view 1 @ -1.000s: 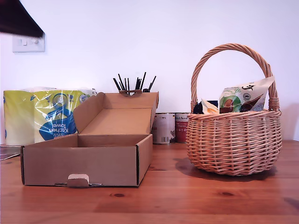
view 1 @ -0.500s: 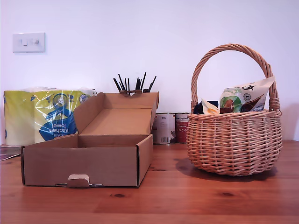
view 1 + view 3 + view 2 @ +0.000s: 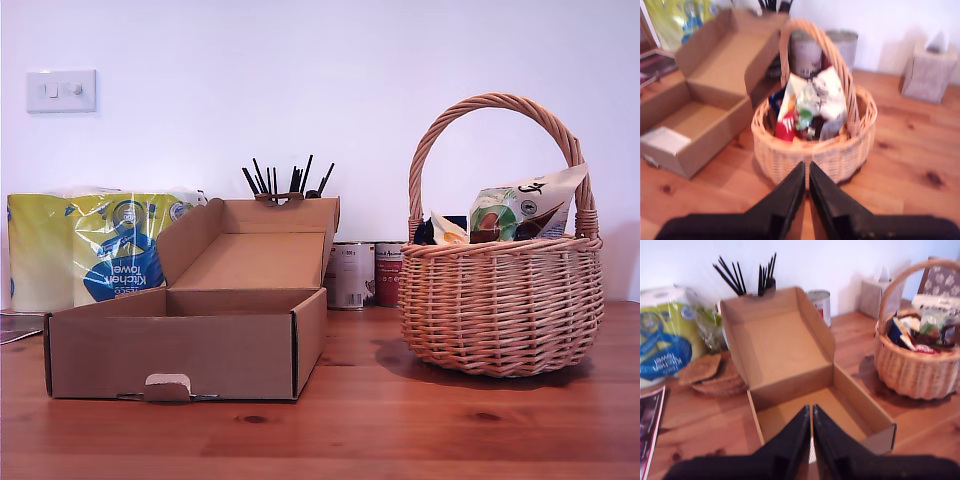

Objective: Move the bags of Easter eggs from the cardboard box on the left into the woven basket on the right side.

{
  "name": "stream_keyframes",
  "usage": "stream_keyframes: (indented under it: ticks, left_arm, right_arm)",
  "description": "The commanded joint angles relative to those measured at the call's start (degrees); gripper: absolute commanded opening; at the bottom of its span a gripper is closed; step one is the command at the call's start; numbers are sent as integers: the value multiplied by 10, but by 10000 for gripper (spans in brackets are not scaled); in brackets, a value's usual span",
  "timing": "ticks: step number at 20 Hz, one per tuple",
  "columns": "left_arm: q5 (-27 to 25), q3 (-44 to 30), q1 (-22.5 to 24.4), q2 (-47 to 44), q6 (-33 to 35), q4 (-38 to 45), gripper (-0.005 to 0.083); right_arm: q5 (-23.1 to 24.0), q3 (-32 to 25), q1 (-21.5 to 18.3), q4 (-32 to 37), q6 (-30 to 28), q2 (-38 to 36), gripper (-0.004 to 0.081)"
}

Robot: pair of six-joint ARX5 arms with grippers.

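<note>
The bags of Easter eggs [image 3: 810, 112] stand bunched together inside the woven basket [image 3: 503, 305], which sits on the wooden table [image 3: 400, 430] toward its edge at the exterior view's right; a cream bag with green-brown print [image 3: 525, 210] pokes above the rim. The cardboard box [image 3: 185, 345], lid flap up, looks empty in both wrist views, so the transfer appears done. The first gripper [image 3: 811, 440] hangs over the box's near wall with its jaws pressed together and holding nothing; the second gripper [image 3: 806, 197] hovers before the basket, likewise closed and empty. The sensible step now is a clean retreat, keeping clear of the basket's arched handle [image 3: 495, 105]. A kitchen towel pack [image 3: 95, 245] and tins [image 3: 362, 273] stand behind the box.
</note>
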Motion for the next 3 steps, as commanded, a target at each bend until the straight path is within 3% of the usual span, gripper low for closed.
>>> stream_keyframes:
  ticks: [1, 3]
  left_arm:
    - [0, -12, 0, -1, -3, -8, -19]
    - [0, -12, 0, -1, -3, -21, -19]
  right_arm:
    - [-2, -9, 0, -7, 0, 1, -12]
    - [-2, -9, 0, -11, 0, 1, -12]
